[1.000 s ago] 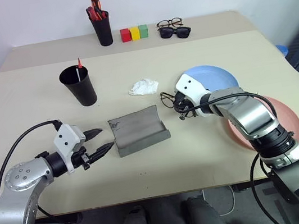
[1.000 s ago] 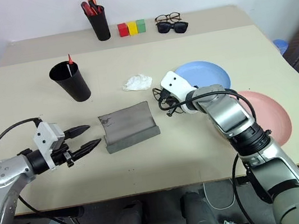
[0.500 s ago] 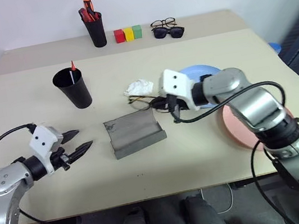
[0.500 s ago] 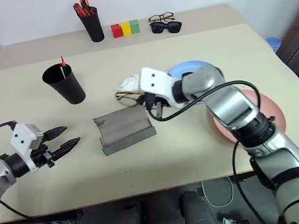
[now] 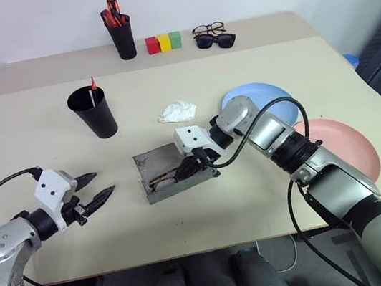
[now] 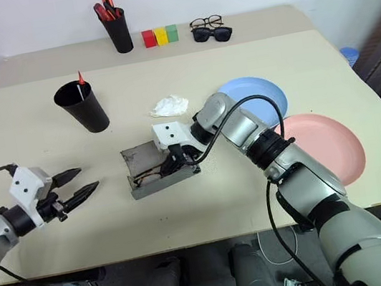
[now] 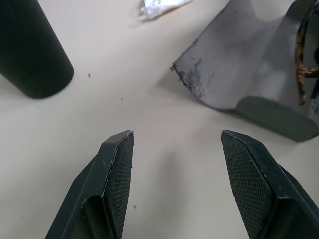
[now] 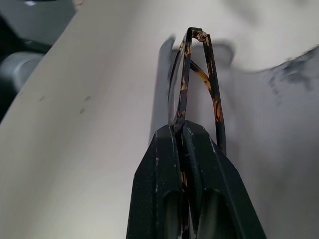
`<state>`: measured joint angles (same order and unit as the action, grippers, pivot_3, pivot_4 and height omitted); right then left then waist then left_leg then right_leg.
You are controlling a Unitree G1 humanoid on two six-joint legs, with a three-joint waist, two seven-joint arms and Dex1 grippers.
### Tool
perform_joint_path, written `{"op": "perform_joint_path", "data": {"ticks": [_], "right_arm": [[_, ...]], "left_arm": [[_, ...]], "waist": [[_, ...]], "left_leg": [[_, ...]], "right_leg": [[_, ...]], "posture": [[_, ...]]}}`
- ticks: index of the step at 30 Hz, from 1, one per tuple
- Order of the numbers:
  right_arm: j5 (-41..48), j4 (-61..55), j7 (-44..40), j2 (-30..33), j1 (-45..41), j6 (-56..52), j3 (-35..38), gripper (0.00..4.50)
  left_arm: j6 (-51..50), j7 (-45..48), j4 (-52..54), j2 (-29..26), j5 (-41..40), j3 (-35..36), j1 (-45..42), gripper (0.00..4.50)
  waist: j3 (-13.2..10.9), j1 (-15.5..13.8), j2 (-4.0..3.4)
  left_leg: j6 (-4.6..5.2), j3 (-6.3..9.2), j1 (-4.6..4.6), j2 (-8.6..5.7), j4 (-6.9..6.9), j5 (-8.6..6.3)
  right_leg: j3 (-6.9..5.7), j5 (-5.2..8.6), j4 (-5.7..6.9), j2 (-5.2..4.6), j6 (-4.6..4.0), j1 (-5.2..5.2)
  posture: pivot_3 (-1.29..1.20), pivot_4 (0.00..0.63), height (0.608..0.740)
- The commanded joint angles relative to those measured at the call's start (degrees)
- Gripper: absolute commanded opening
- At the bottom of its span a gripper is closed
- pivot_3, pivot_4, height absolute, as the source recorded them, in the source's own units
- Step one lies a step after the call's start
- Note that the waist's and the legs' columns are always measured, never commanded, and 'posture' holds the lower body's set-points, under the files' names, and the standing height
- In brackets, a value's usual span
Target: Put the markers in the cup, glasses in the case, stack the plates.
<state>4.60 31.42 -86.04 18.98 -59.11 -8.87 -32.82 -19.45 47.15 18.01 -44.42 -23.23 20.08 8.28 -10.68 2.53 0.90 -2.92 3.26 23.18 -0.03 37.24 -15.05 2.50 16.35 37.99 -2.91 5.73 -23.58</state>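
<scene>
The right tool (image 5: 192,163) is clenched on the folded glasses (image 8: 192,84), pinching the thin frame near one end so the rest hangs free ahead of the fingertips and can be lowered into the case (image 5: 153,169) without the fingers (image 8: 209,194) fouling its walls. The glasses sit inside the open grey shell, low against its front lip; whether they already rest on the lining cannot be told. The right arm reaches across from the right, forearm bent over the surface (image 5: 251,68), wrist turned so the tool points leftward and down into the case. The left tool (image 5: 93,189) is released, its two fingers (image 7: 117,174) spread and holding nothing, hovering low over bare surface just left of the case, pointing towards it, probably ready to steady or shut the lid. The left arm lies bent and low at the near left edge. The cup (image 5: 93,113) stands further back with the markers (image 5: 93,93) upright in it. The blue plate (image 5: 259,94) and pink plate (image 5: 343,148) lie side by side at the right, not yet stacked.
</scene>
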Motion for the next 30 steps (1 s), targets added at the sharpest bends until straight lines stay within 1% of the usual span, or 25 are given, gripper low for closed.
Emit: {"op": "perform_joint_path", "data": {"ticks": [1,2,3,7,8,9,11,13,15,17,19,21,23,24,27,30], "right_arm": [[-1.94,4.7,-0.03,-2.25,-2.53,3.17,1.11,0.34],[-2.14,6.25,0.74,-2.97,-3.16,3.57,1.73,0.71],[-2.18,7.44,1.37,-3.58,-3.78,3.96,2.53,0.99],[-2.15,8.2,5.1,-4.41,-6.03,5.32,6.68,2.87],[-1.98,7.66,5.49,-4.19,-6.36,5.45,7.64,2.87],[-1.78,6.57,6.08,-3.7,-6.55,5.53,8.72,2.9],[-1.01,3.22,7.32,-2.57,-6.25,4.49,11.01,2.91],[-0.31,-1.78,8.6,-1.17,-4.76,2.52,12.92,2.91],[0.41,-9.28,9.88,0.9,-1.41,0.04,14.48,2.91],[1.23,-19.98,12.19,3.68,4.22,-3.6,16.2,2.91],[1.82,-31.02,14.85,6.55,10.81,-7.29,17.95,2.91],[2.09,-42.0,18.37,9.05,17.88,-12.4,19.68,2.91],[2.68,-50.06,21.3,10.71,22.94,-17.2,20.84,2.91],[2.9,-52.26,22.34,11.15,24.07,-18.92,20.95,2.91],[3.89,-59.59,27.0,12.09,28.87,-25.74,22.32,2.91],[4.48,-62.96,31.11,12.27,30.72,-30.07,23.77,2.91]], "left_arm": [[0.65,-0.29,1.68,0.07,-0.84,2.42,0.26,2.84],[0.68,-0.26,1.6,0.07,-0.88,2.5,0.26,2.84],[0.66,-0.23,1.53,0.05,-0.92,2.53,0.15,2.84],[0.26,-0.21,0.68,0.07,-1.29,1.92,-1.98,2.84],[0.13,-0.14,0.39,0.16,-1.59,1.65,-2.85,2.84],[-1.2,-0.44,-0.03,0.46,-2.66,1.39,-4.49,2.58],[-6.24,-1.78,-1.7,1.18,-5.81,0.78,-9.05,1.92],[-8.15,-3.04,-3.0,1.99,-5.86,-0.89,-13.44,1.03],[-11.38,-7.01,-5.14,3.24,-3.39,-4.29,-19.28,0.04],[-17.66,-12.02,-9.55,6.02,-2.12,-8.11,-27.33,0.04],[-22.47,-14.87,-14.04,9.22,-1.4,-11.45,-34.76,0.04],[-24.58,-15.73,-19.27,13.16,-2.04,-12.82,-41.59,0.04],[-27.36,-16.75,-24.52,16.09,-2.77,-12.78,-46.95,0.04],[-28.31,-16.95,-26.25,16.66,-2.75,-12.66,-48.41,0.04],[-35.21,-13.72,-34.27,15.96,0.28,-19.59,-54.23,0.04],[-39.36,-8.05,-39.31,16.08,-0.38,-23.49,-57.66,0.04]], "waist": [[0.0,0.01,0.0],[0.0,0.09,0.0],[0.0,0.09,0.0],[-0.01,-0.08,-0.02],[-0.02,-0.22,-0.03],[-0.02,-0.25,-0.03],[-0.02,-0.47,-0.04],[-0.01,-0.58,-0.02],[0.01,-0.72,0.01],[0.02,-1.34,0.03],[0.03,-2.13,0.04],[0.02,-2.07,0.06],[0.01,-1.73,0.07],[0.0,-1.44,0.07],[0.02,-0.64,0.06],[0.02,-0.01,0.06]], "left_leg": [[0.0,0.0,-0.01,0.0,0.0,0.0],[0.0,0.0,-0.02,-0.01,0.0,0.0],[-0.01,-0.01,-0.04,-0.01,-0.01,0.0],[-0.03,0.0,-0.01,-0.01,-0.03,0.01],[-0.03,0.01,0.0,0.0,-0.03,0.01],[-0.05,0.03,0.06,-0.01,-0.02,0.02],[-0.06,0.03,0.07,-0.03,-0.01,0.02],[-0.06,0.08,0.08,-0.05,0.0,0.03],[-0.06,0.1,0.09,-0.12,0.01,0.03],[-0.06,0.11,0.09,-0.17,0.02,0.02],[-0.06,0.14,0.13,-0.18,0.09,0.02],[-0.05,0.16,0.23,-0.2,0.21,0.02],[-0.04,0.13,0.27,-0.23,0.32,0.02],[-0.03,0.1,0.27,-0.23,0.34,0.02],[-0.03,0.1,0.18,-0.15,0.34,0.02],[-0.03,0.13,0.17,-0.15,0.32,0.02]], "right_leg": [[0.0,0.0,0.0,0.0,0.0,0.0],[0.0,0.0,0.01,0.0,0.0,0.0],[0.0,0.0,0.02,0.0,-0.01,0.0],[0.0,0.0,0.03,-0.01,-0.01,-0.04],[0.0,0.0,0.03,-0.03,-0.01,-0.04],[-0.01,0.0,0.03,-0.06,-0.01,-0.07],[-0.01,-0.01,0.03,-0.09,0.0,-0.07],[-0.04,-0.01,0.04,-0.09,0.0,-0.07],[-0.05,-0.01,0.04,-0.09,0.01,-0.06],[-0.07,-0.01,0.03,-0.08,0.01,-0.02],[-0.09,-0.01,0.06,-0.04,0.02,-0.03],[-0.12,-0.02,0.08,-0.02,0.03,-0.07],[-0.1,-0.02,0.1,-0.01,0.04,-0.07],[-0.07,-0.02,0.13,-0.01,0.04,-0.08],[-0.01,-0.01,0.17,0.14,0.03,-0.08],[-0.02,0.0,0.2,0.2,0.02,-0.06]], "posture": [[0.0,0.15,0.74],[0.0,0.15,0.74],[0.0,0.15,0.74],[0.0,0.15,0.74],[0.0,0.15,0.74],[0.0,0.15,0.74],[0.0,0.15,0.74],[0.0,0.15,0.74],[0.0,0.15,0.74],[0.0,0.15,0.74],[0.0,0.15,0.74],[0.0,0.15,0.74],[0.0,0.15,0.74],[0.0,0.15,0.74],[0.0,0.15,0.74],[0.0,0.15,0.74]]}}
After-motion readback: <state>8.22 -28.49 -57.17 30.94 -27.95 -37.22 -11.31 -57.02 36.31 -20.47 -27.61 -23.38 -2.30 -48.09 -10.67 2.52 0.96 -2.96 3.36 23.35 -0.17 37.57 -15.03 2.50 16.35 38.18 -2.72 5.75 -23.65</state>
